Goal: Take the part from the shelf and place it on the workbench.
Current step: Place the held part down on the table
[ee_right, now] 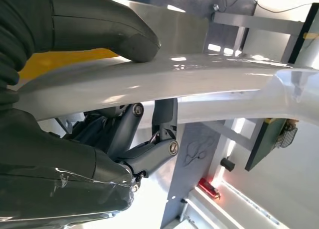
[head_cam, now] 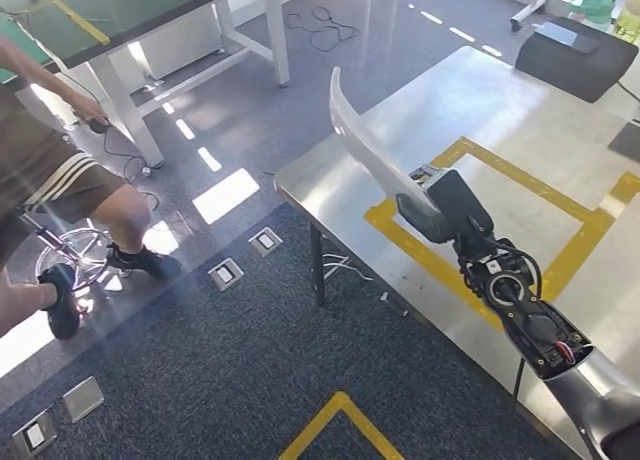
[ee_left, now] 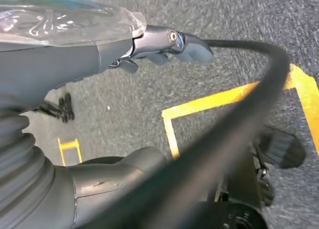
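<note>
We hold the part (head_cam: 362,145) in our right robot hand (head_cam: 441,212), thumb and fingers clamped, above the desk (head_cam: 521,110); next we should lower it inside the yellow outline (head_cam: 483,165) and let go.

From the head we look forward and down at the worktop (head_cam: 483,120) and the carpet (head_cam: 226,370). Our right wrist camera sits very close behind the right hand (ee_right: 112,129), sharing the worktop; our left wrist camera faces the carpet.
</note>
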Robot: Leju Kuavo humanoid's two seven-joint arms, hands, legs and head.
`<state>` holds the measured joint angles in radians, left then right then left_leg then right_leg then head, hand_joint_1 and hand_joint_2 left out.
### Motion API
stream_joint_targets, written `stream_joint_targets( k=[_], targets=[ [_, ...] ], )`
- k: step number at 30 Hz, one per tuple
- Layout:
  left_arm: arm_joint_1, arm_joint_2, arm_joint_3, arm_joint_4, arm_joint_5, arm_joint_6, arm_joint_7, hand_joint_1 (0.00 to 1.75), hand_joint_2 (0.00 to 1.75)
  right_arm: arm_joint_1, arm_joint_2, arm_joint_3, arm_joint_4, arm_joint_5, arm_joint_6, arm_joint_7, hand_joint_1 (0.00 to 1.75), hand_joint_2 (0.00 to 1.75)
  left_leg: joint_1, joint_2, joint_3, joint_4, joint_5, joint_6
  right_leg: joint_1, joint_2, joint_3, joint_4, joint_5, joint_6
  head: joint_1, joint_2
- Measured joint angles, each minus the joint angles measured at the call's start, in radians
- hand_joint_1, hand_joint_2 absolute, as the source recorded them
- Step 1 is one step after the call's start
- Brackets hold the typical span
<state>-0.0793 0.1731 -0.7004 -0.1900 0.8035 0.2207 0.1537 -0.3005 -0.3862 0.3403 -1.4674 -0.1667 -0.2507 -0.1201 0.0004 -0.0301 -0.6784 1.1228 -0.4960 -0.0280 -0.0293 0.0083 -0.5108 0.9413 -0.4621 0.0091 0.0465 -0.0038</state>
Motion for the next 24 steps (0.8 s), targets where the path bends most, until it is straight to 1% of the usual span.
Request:
stream_joint_targets(
  k=[1,2,3,4,5,6,7,8,9,10,11,12,13,15,16,18,20,21,24],
  targets=[
    [-0.002,0.0,0.0,0.0,0.0,-0.001,-0.002,0.0,1.75,0.008,-0.007,-0.013,0.003,0.001,-0.003,0.003,1.75,1.75,0.002,0.015,-0.039,0.073,-0.028,-0.002,0.002,-0.014,0.0,0.0,-0.001,-0.002,-0.002,0.0],
    [-0.002,-0.001,-0.001,0.0,0.0,-0.001,-0.003,0.0,1.75,0.016,-0.014,-0.027,0.007,0.002,-0.007,0.005,1.75,1.75,0.003,0.021,-0.068,0.124,-0.042,-0.003,0.004,-0.028,0.0,0.0,-0.003,-0.003,-0.002,0.0],
    [-0.002,-0.002,-0.002,0.0,0.0,-0.002,-0.004,0.0,1.75,0.024,-0.02,-0.041,0.012,0.004,-0.011,0.007,1.75,1.75,0.004,0.024,-0.076,0.136,-0.035,-0.003,0.005,-0.041,0.001,0.0,-0.004,-0.004,-0.003,0.0],
    [-0.001,-0.002,-0.003,0.0,0.0,-0.002,-0.004,0.0,1.75,0.031,-0.024,-0.054,0.016,0.005,-0.015,0.008,1.75,1.75,0.005,0.027,-0.061,0.104,-0.011,-0.001,0.006,-0.052,0.003,0.0,-0.006,-0.003,-0.003,0.0],
    [0.0,-0.002,-0.005,0.0,0.0,-0.002,-0.005,0.0,1.75,0.038,-0.029,-0.068,0.021,0.007,-0.02,0.009,1.75,1.75,0.005,0.034,-0.025,0.035,0.026,0.003,0.006,-0.063,0.005,0.0,-0.009,-0.002,-0.004,0.0],
    [0.0,-0.001,-0.007,0.0,0.0,-0.003,-0.005,0.0,1.75,0.045,-0.034,-0.083,0.026,0.01,-0.027,0.009,1.75,1.75,0.002,0.052,0.019,-0.048,0.058,0.009,0.008,-0.073,0.008,0.0,-0.011,0.0,-0.004,0.0],
    [-0.001,0.0,-0.008,0.0,0.0,-0.003,-0.006,0.0,1.75,0.051,-0.038,-0.099,0.031,0.013,-0.035,0.008,1.75,1.75,-0.002,0.068,0.055,-0.113,0.08,0.017,0.01,-0.083,0.01,0.0,-0.014,0.003,-0.004,0.0],
    [-0.003,0.001,-0.009,0.0,0.0,-0.003,-0.006,0.0,1.75,0.058,-0.042,-0.115,0.037,0.017,-0.046,0.008,1.75,1.75,-0.006,0.08,0.077,-0.156,0.09,0.024,0.011,-0.09,0.011,-0.001,-0.017,0.008,-0.004,0.0],
    [-0.003,0.002,-0.011,0.0,0.0,-0.004,-0.006,0.0,1.75,0.065,-0.045,-0.131,0.044,0.021,-0.057,0.008,1.75,1.75,-0.011,0.085,0.085,-0.172,0.09,0.03,0.012,-0.097,0.013,-0.002,-0.02,0.013,-0.004,0.0],
    [-0.003,0.003,-0.013,0.0,0.001,-0.004,-0.006,0.0,1.75,0.072,-0.048,-0.147,0.052,0.024,-0.068,0.008,1.75,1.75,-0.013,0.077,0.085,-0.174,0.09,0.034,0.013,-0.103,0.016,-0.004,-0.022,0.019,-0.003,0.0],
    [-0.002,0.003,-0.015,0.0,0.001,-0.004,-0.006,0.0,1.75,0.08,-0.051,-0.163,0.06,0.026,-0.075,0.009,1.75,1.75,-0.012,0.069,0.088,-0.18,0.091,0.039,0.011,-0.106,0.019,-0.005,-0.025,0.025,-0.003,0.0],
    [-0.001,0.003,-0.016,0.0,0.002,-0.004,-0.006,0.0,1.75,0.088,-0.053,-0.178,0.067,0.027,-0.08,0.01,1.75,1.75,-0.013,0.064,0.092,-0.184,0.092,0.041,0.011,-0.102,0.021,-0.006,-0.027,0.027,-0.001,0.0],
    [0.0,0.003,-0.017,0.0,0.003,-0.004,-0.005,0.0,1.75,0.094,-0.056,-0.191,0.073,0.026,-0.082,0.01,1.75,1.75,-0.013,0.061,0.098,-0.188,0.092,0.041,0.01,-0.096,0.022,-0.009,-0.028,0.019,0.0,0.0],
    [0.002,0.003,-0.018,0.0,0.004,-0.004,-0.004,0.0,1.75,0.103,-0.061,-0.216,0.086,0.025,-0.084,0.011,1.75,1.75,-0.015,0.058,0.107,-0.188,0.087,0.04,0.009,-0.083,0.029,-0.013,-0.031,-0.002,0.005,0.0],
    [0.002,0.003,-0.019,0.0,0.004,-0.005,-0.004,0.0,1.75,0.105,-0.063,-0.225,0.091,0.025,-0.085,0.012,1.75,1.75,-0.015,0.056,0.109,-0.187,0.084,0.041,0.009,-0.083,0.034,-0.017,-0.032,-0.007,0.006,0.0],
    [0.001,0.003,-0.021,0.0,0.004,-0.005,-0.004,0.0,1.75,0.11,-0.064,-0.241,0.101,0.024,-0.085,0.013,1.75,1.75,-0.017,0.055,0.11,-0.185,0.081,0.044,0.007,-0.084,0.039,-0.02,-0.035,0.0,0.009,0.0],
    [0.001,0.003,-0.023,0.0,0.004,-0.006,-0.004,0.0,1.75,0.114,-0.065,-0.253,0.109,0.024,-0.085,0.013,1.75,1.75,-0.018,0.056,0.11,-0.184,0.078,0.046,0.007,-0.082,0.041,-0.021,-0.034,0.004,0.01,0.0],
    [0.001,0.002,-0.023,0.0,0.004,-0.006,-0.004,0.0,1.75,0.116,-0.065,-0.259,0.112,0.024,-0.085,0.013,1.75,1.75,-0.018,0.056,0.109,-0.183,0.077,0.047,0.006,-0.081,0.041,-0.022,-0.033,0.008,0.01,0.0],
    [0.001,0.002,-0.024,0.0,0.004,-0.006,-0.004,0.0,1.75,0.121,-0.065,-0.271,0.121,0.024,-0.085,0.013,1.75,1.75,-0.02,0.057,0.109,-0.18,0.075,0.05,0.003,-0.081,0.042,-0.023,-0.035,0.026,0.01,0.0]
  ],
)
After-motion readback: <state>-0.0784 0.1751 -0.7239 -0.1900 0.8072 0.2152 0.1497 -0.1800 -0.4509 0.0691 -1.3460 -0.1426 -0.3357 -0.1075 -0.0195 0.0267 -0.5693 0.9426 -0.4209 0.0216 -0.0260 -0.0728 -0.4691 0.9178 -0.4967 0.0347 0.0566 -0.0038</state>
